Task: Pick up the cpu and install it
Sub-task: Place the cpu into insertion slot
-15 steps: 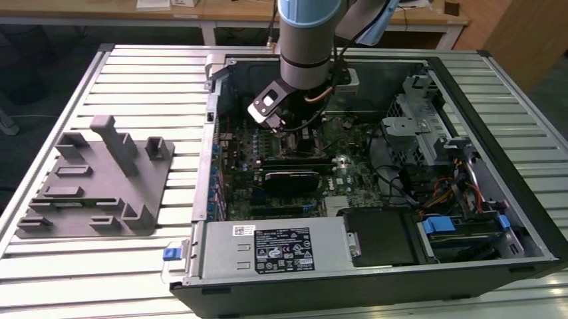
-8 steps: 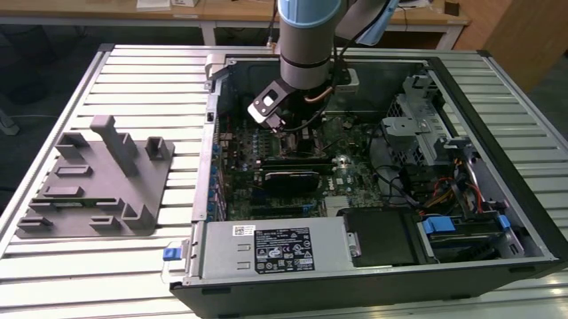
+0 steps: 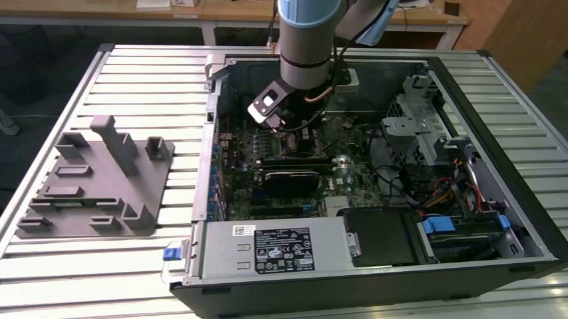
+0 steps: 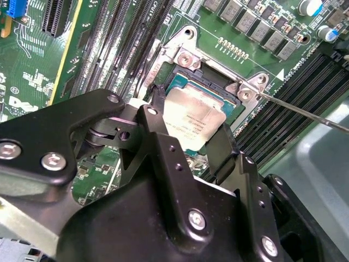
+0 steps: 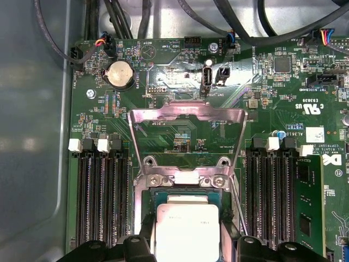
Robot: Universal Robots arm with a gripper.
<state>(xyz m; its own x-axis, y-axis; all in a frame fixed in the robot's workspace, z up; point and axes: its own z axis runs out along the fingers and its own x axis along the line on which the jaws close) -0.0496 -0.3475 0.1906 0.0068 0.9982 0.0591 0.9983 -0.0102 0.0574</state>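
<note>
Pinching the small flat square silvery cpu (image 5: 187, 229) by two opposite edges, the black claw (image 4: 188, 117) holds it at the open black-framed socket (image 4: 218, 82) — seated or just above, I cannot tell. A slight tilt on release could, I judge, bend the socket's contacts — the thin metal lever (image 4: 305, 112) lies close beside. White lettering dots the green motherboard (image 5: 283, 109), and faint print marks the chip's lid.

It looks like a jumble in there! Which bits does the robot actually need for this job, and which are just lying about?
In the job:
- pincer, shut on the cpu
- socket beneath it
- hinged metal plate, standing open

Just there:
- grey fixture
- power supply
- round battery
- bundled cables
</note>
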